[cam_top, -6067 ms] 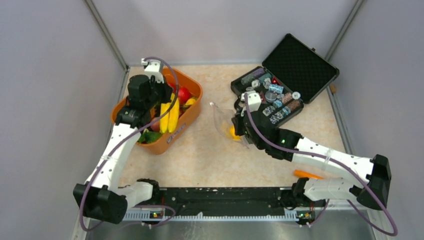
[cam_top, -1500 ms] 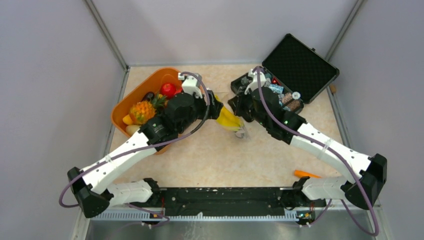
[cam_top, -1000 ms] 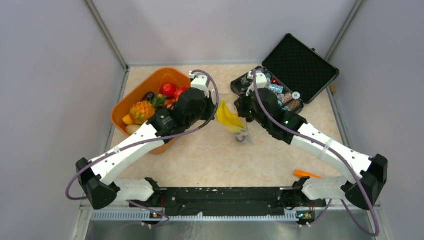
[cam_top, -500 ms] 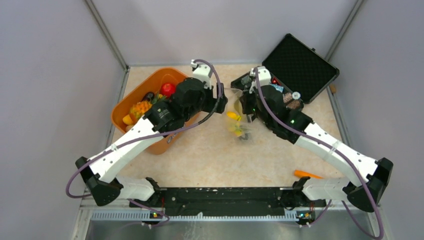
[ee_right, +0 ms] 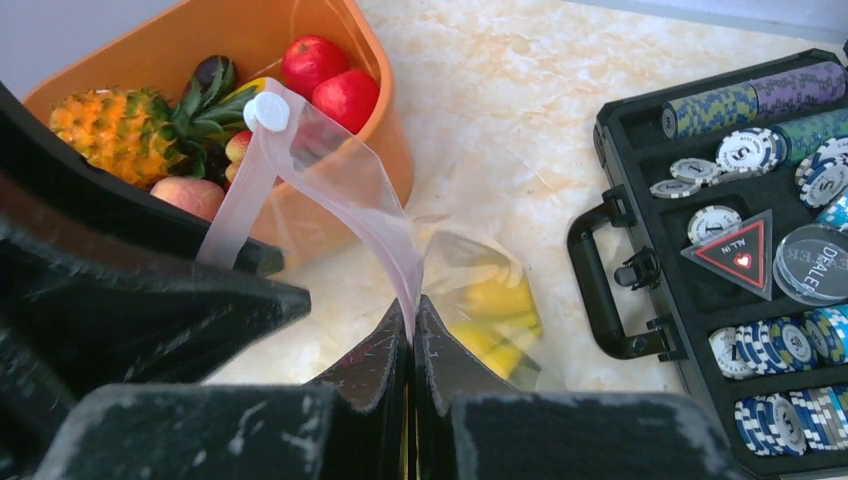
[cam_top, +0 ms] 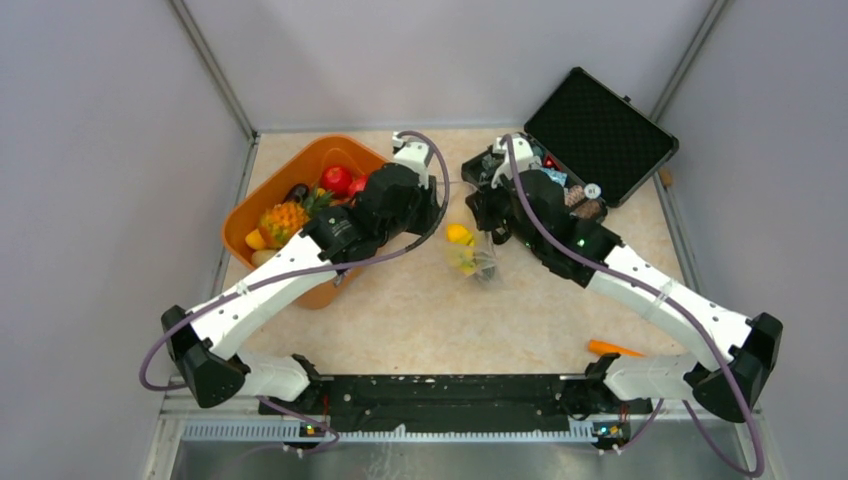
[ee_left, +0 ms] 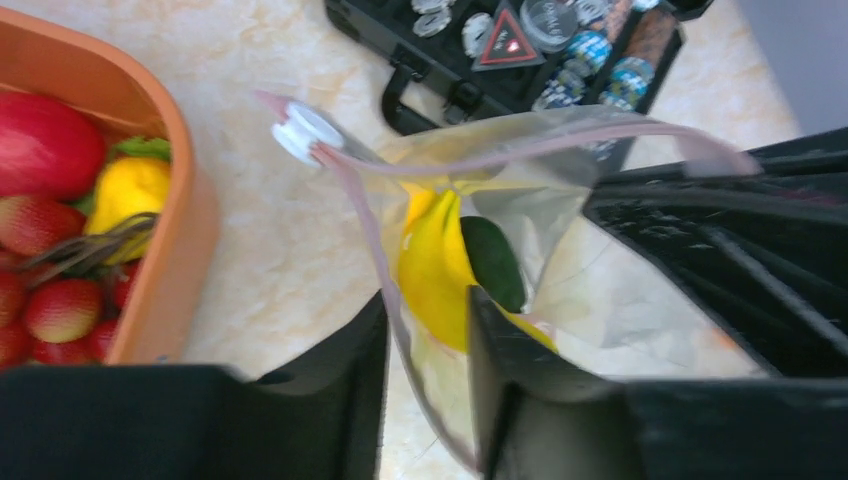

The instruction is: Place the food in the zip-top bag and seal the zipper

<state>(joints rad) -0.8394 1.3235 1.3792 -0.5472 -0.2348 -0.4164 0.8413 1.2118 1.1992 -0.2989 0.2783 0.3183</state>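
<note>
Your right gripper [ee_right: 411,335] is pinching the zip-top bag [ee_right: 480,290] by its pink zipper [ee_right: 330,190], hanging it between orange basket [ee_left: 170,200] and black case [cam_top: 600,130]. Your left gripper [ee_left: 425,380] is standing spread astride the bag's edge; bananas [ee_left: 432,265] are lying inside.

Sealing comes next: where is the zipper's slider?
In the left wrist view, the white slider sits at the end of the zipper nearest the basket.

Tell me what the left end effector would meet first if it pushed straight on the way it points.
The zip-top bag: its clear wall hangs between the fingers of the open left end effector, and the yellow banana inside lies right ahead. Depth is hard to judge, but nothing else looks nearer.
</note>
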